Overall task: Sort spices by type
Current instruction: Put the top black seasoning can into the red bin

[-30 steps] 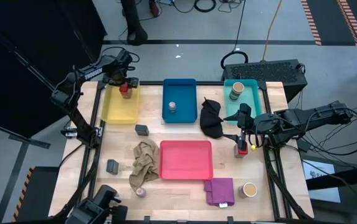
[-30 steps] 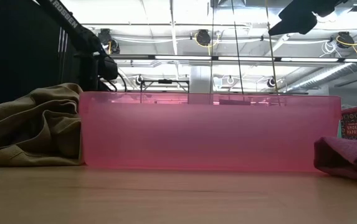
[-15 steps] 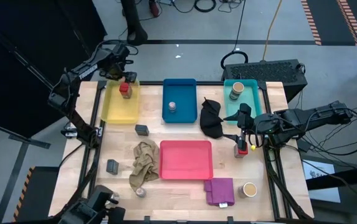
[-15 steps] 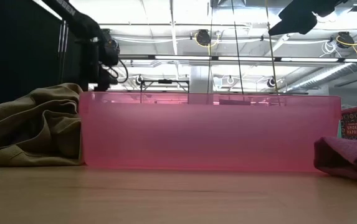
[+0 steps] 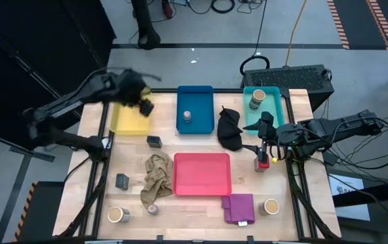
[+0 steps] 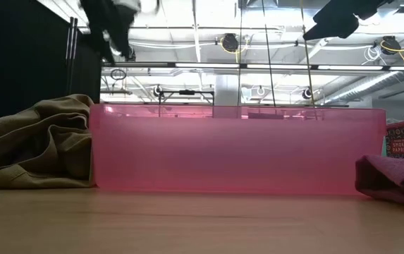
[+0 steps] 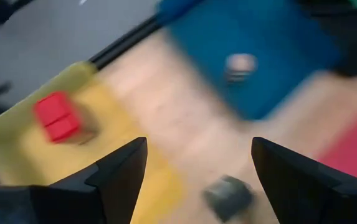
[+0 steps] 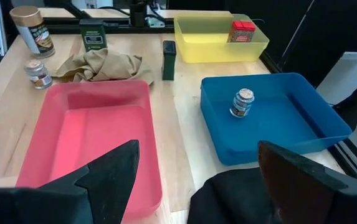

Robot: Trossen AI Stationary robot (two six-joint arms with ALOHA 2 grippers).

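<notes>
My left gripper (image 5: 141,103) hangs open above the yellow tray (image 5: 122,120), blurred, with nothing between its fingers (image 7: 197,146). It hides the tray's red cube in the high view. The left wrist view shows that cube (image 7: 57,116) standing on the tray floor. A silver tin (image 5: 187,116) stands in the blue tray (image 5: 195,95), and a tan jar (image 5: 258,97) in the teal tray. My right gripper (image 5: 263,139) waits open at the right, over a red cube (image 5: 264,162) on the table. Loose on the table are two dark grey tins (image 5: 154,141) (image 5: 122,181), a silver tin (image 5: 152,209) and two tan jars (image 5: 117,215) (image 5: 271,206).
The pink tray (image 5: 202,190) sits mid-table toward the near edge. A beige cloth (image 5: 156,175) lies left of it, a black cloth (image 5: 230,129) lies between the blue and teal trays, and a purple cloth (image 5: 238,208) lies near the front right.
My left gripper has risen from the far end of the yellow tray and swung toward the table's near edge, staying open. The red cube stays on the tray floor. As a separate dark object moved away, the tan jar at the near left came into view.
</notes>
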